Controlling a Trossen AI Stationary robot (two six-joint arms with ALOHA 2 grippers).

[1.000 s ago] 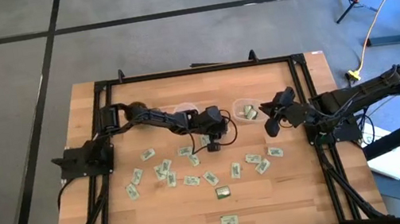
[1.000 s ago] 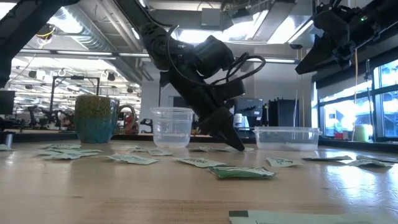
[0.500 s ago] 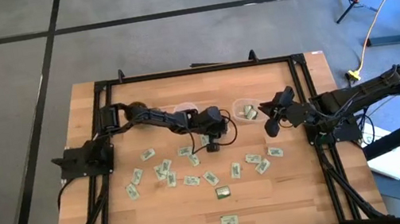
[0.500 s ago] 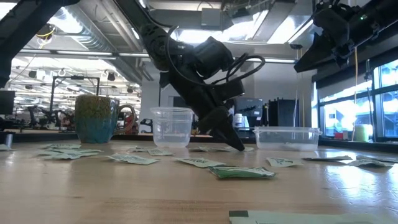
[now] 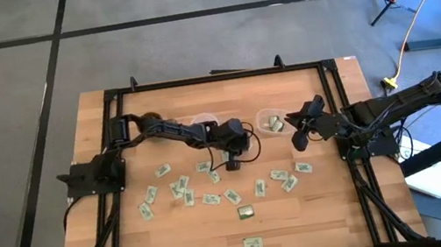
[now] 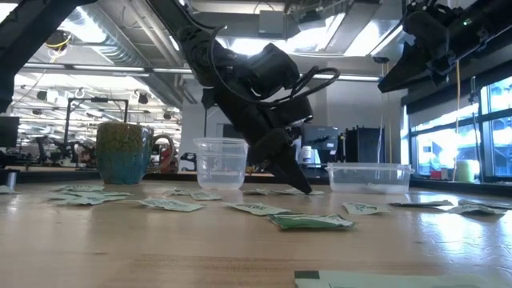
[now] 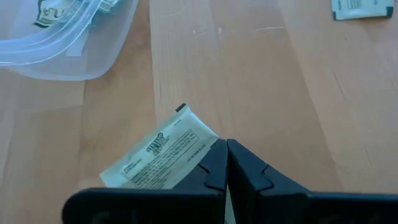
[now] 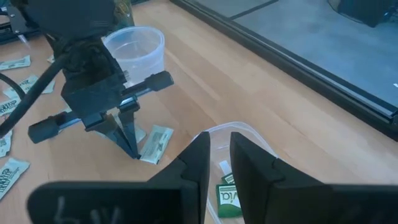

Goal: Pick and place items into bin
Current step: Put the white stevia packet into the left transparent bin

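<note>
Near the middle of the table [image 5: 133,244], the left gripper [image 5: 233,162] stood with its tips down on the wood, just beside the clear bin [image 5: 271,121]. A second before, its fingers were still apart; now they were pressed together, and in the left wrist view a white packet [image 7: 160,153] lay with one corner beside them. It seemed that the fingertips were only by the edge of the packet, though the fingers hid the exact contact, so I cannot be sure whether they touched it. The packet still rested flat on the table, not lifted.

This meant the picking step was not yet done, and the next step would be to open the fingers and take hold of the packet for the bin, which already held a few packets. A thin grip on a corner could slip during the lift.

The right gripper [image 8: 216,155] hung above the bin, its fingers a little apart and holding nothing. Many other packets [image 5: 182,187] were scattered on the table, and the clear cup [image 6: 221,162] stood behind the left arm.
</note>
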